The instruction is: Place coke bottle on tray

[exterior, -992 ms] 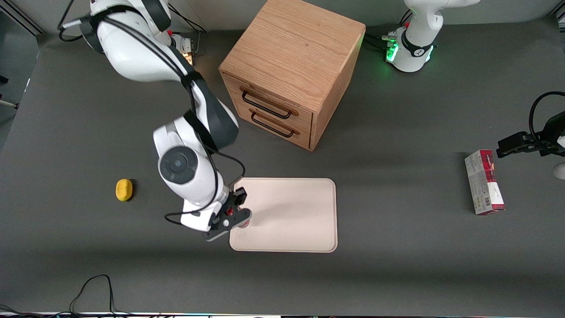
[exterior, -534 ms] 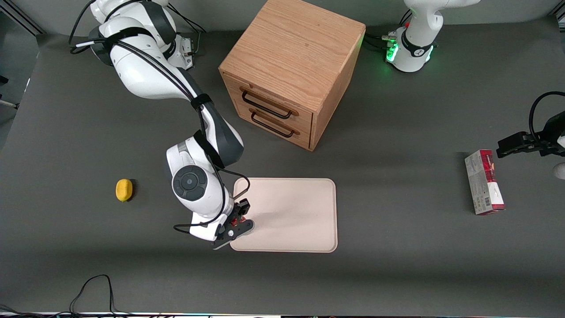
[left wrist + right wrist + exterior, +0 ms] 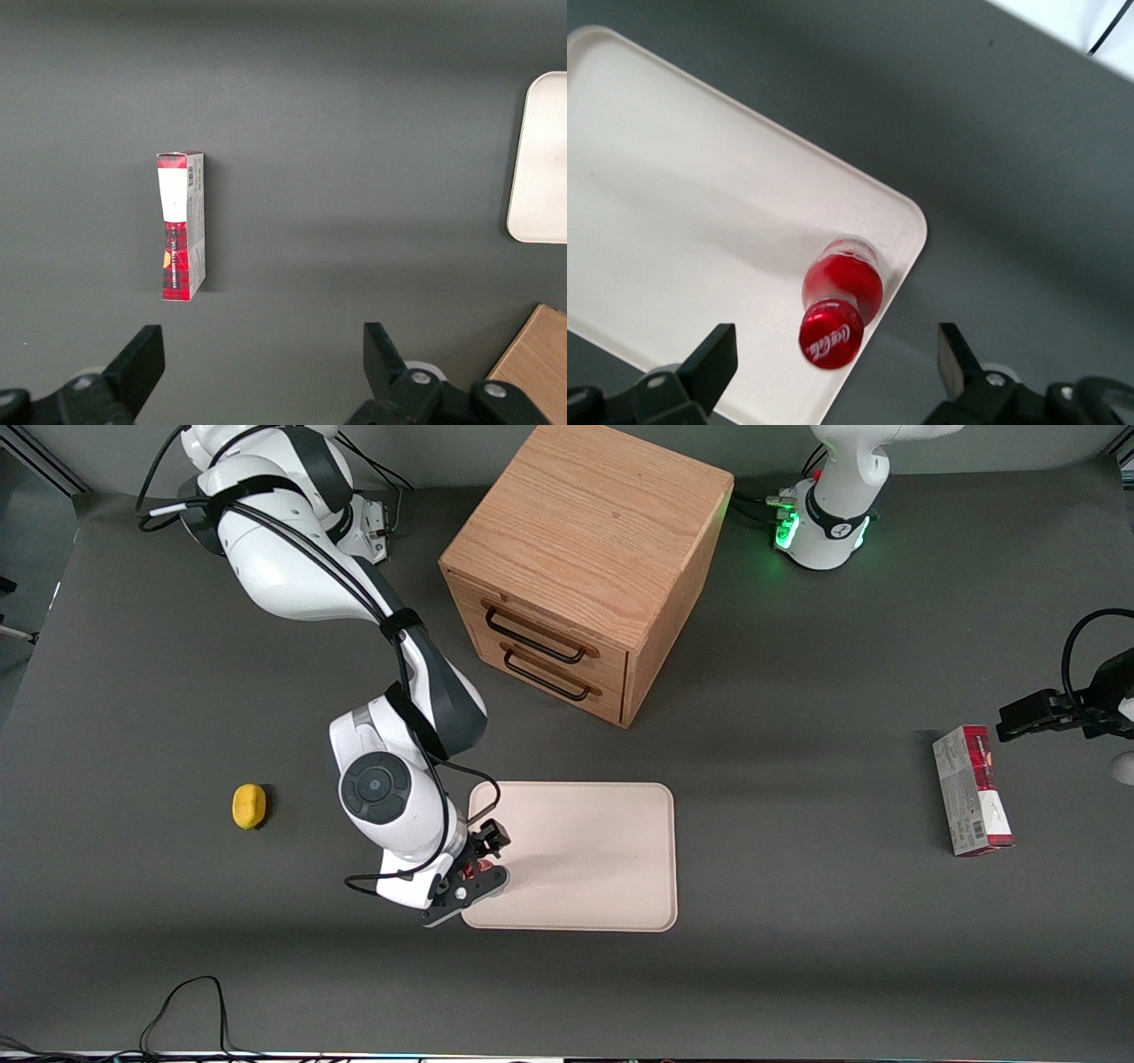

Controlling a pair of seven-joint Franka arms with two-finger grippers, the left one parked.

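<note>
The gripper point(image 3: 833, 376) hangs directly above the coke bottle point(image 3: 838, 305), fingers point(image 3: 709, 363) spread apart and touching nothing. The bottle stands upright on the tray point(image 3: 673, 195), long axis vertical, cap toward the wrist camera, near the tray corner at about 7 o'clock in the front view. The right arm reaches steeply down over that corner, so I judge a straight lift would clear it.
</note>
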